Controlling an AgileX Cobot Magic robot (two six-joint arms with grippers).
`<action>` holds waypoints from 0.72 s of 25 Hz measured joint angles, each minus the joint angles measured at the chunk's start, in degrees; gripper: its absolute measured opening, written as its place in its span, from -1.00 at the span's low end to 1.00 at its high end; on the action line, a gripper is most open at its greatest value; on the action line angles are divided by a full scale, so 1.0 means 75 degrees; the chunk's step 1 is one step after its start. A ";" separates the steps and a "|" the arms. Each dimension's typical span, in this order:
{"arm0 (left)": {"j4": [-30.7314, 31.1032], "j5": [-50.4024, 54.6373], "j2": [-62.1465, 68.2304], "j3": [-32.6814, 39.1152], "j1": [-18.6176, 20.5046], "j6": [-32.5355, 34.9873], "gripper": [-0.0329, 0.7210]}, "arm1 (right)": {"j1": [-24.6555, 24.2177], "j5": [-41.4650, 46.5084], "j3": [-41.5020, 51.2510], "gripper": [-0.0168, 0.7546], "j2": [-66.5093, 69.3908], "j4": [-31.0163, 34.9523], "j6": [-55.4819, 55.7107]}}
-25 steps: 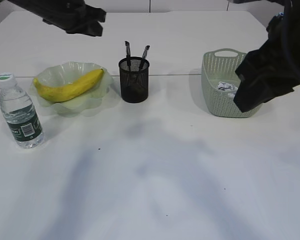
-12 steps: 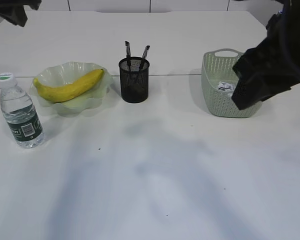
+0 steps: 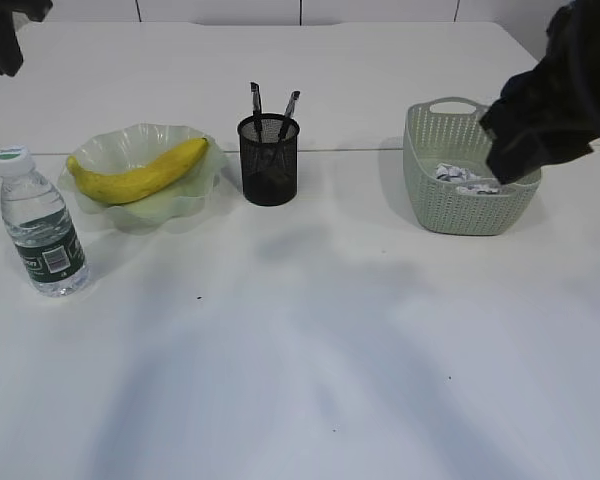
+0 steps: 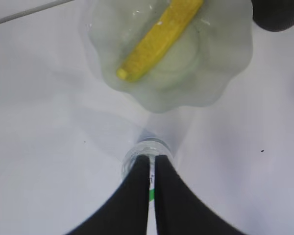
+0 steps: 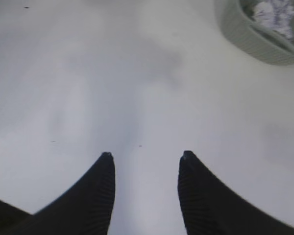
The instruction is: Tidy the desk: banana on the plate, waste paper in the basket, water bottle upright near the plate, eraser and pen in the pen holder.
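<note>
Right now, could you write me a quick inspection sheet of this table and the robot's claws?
Surface: white desk, a seam line across it, a few tiny dark specks.
Job's things: banana lying in the plate; water bottle upright beside the plate; two pens in the pen holder; crumpled paper in the basket; eraser not visible.
Clutter: nothing seen.
Claws: left claw shut and empty, above the bottle; right claw open and empty, over bare desk.
Cables: nothing seen.
Surroundings: pale panelled wall behind the desk.
</note>
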 joint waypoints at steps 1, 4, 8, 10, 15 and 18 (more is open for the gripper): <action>0.0000 0.0014 -0.0101 0.0000 0.0054 0.0000 -0.92 | 0.0000 0.0000 0.0000 -0.13 0.0000 -0.0246 0.0043; -0.0019 0.0140 -0.0356 0.0000 0.0263 0.0000 -0.92 | -0.0238 -0.0030 0.0000 -0.13 0.0000 -0.0539 0.0096; -0.0221 0.0193 -0.0644 0.0000 0.0784 0.0000 -0.92 | -0.1098 -0.0244 0.0000 -0.13 0.0000 -0.0403 0.0127; -0.0375 0.0193 -0.0802 0.0104 0.1026 0.0000 -0.92 | -0.1630 -0.0314 0.0000 -0.12 0.0000 -0.0224 0.0126; -0.0330 -0.0050 -0.1594 0.1309 0.1368 0.0000 -0.92 | -0.2740 -0.0357 0.0000 -0.13 0.0000 0.0179 0.0160; -0.0243 -0.0436 -0.2293 0.2435 0.1430 0.0000 -0.92 | -0.2875 -0.0357 0.0000 -0.13 -0.0112 0.0270 0.0174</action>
